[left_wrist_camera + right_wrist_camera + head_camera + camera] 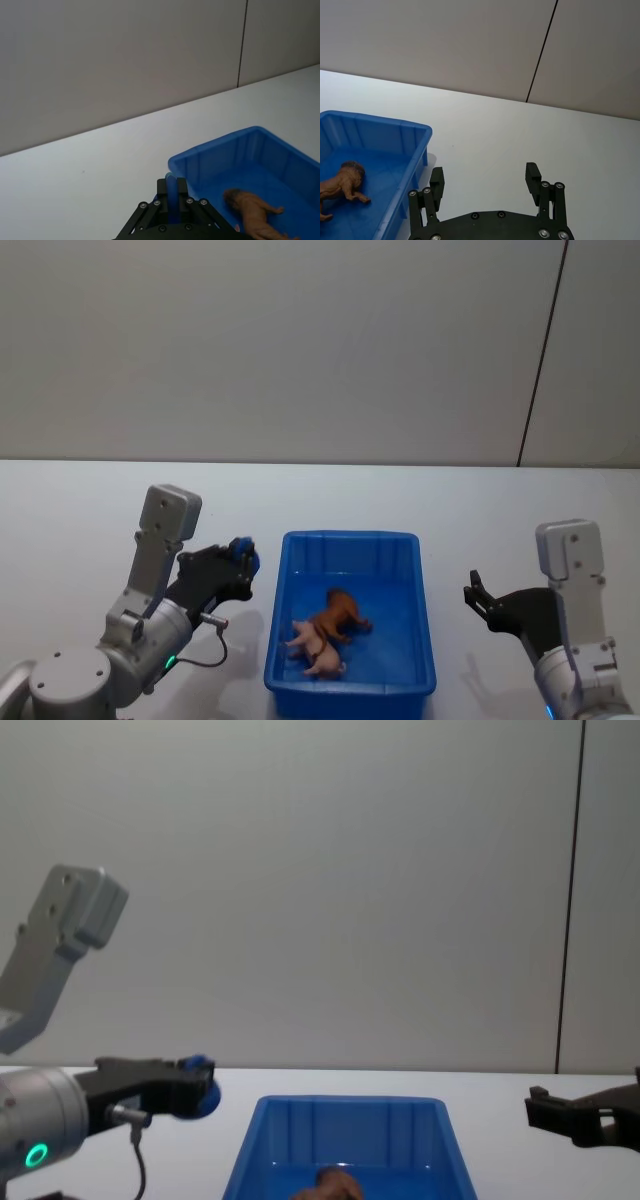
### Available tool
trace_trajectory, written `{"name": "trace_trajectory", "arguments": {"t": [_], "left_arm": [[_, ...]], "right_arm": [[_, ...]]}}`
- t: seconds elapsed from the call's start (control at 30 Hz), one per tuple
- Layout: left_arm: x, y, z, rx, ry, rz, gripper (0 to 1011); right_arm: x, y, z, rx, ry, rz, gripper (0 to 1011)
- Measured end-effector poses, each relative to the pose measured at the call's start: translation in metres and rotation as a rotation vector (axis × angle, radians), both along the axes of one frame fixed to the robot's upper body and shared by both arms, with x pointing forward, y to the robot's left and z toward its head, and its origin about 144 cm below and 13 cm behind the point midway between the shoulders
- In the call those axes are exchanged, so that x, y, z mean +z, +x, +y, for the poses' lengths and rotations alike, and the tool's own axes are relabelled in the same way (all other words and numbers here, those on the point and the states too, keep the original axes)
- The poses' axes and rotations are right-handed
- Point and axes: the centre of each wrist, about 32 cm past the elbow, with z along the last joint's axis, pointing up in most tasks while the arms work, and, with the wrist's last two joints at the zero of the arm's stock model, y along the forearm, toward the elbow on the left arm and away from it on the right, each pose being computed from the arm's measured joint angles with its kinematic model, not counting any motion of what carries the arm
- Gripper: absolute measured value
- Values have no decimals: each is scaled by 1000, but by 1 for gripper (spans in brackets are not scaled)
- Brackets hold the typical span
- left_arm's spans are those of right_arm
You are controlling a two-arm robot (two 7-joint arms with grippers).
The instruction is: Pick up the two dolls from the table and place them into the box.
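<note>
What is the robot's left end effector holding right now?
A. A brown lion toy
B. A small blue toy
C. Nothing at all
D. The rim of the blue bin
B. The left end effector is shut on a small blue toy, raised beside the blue bin, while the brown lion toy already lies inside the bin.
</note>
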Motion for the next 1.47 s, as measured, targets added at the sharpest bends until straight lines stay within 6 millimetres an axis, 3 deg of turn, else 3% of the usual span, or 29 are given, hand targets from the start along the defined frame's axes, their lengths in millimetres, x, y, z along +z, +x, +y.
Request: {"name": "trace_trajectory", "arguments": {"t": [0.5, 1.0, 1.2, 1.47], "left_arm": [[14, 9, -5, -200, -95, -79, 89], [12, 26, -15, -435, -200, -93, 512], [10, 31, -20, -501, -231, -96, 754], [9, 35, -23, -550, -252, -99, 958]], "right_arm": [[0, 0, 0, 0, 0, 0, 1001], [0, 0, 0, 0, 0, 0, 1000], [0, 0, 0, 0, 0, 0, 1000], [0, 0, 0, 0, 0, 0, 1001]]}}
